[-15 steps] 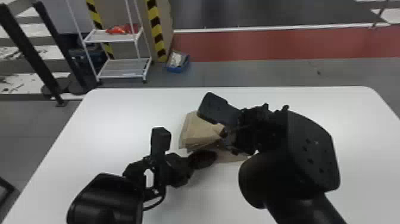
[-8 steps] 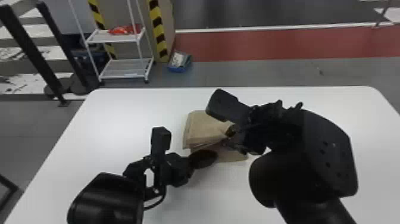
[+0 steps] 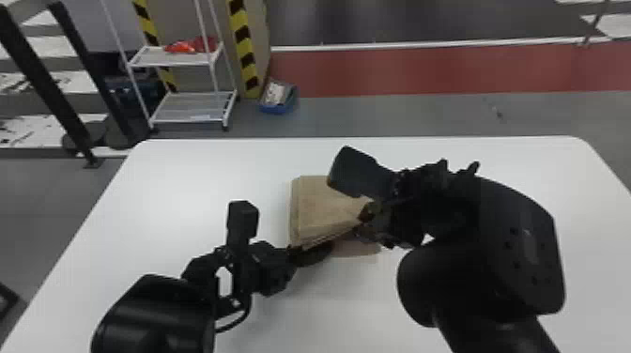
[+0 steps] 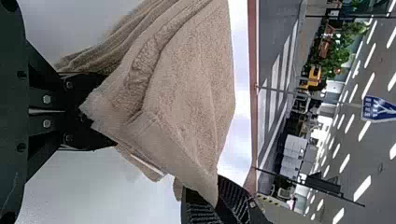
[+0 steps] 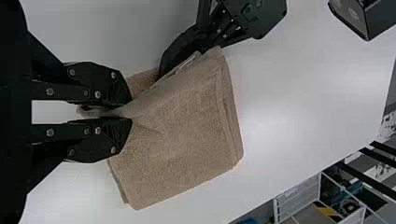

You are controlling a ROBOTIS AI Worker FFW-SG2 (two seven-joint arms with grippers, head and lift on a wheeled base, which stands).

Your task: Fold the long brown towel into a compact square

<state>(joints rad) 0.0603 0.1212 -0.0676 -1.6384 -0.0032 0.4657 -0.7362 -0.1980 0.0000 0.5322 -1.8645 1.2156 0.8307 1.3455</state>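
The right end effector (image 3: 367, 214) pinches the brown towel (image 3: 324, 206) (creased there).

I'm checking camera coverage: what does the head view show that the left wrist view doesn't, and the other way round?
Head view: the white rack with red items on its upper shelf, and a blue bin on the floor.
Left wrist view: green plants and a blue sign.
Both: the brown towel, the white table and the right pincer.
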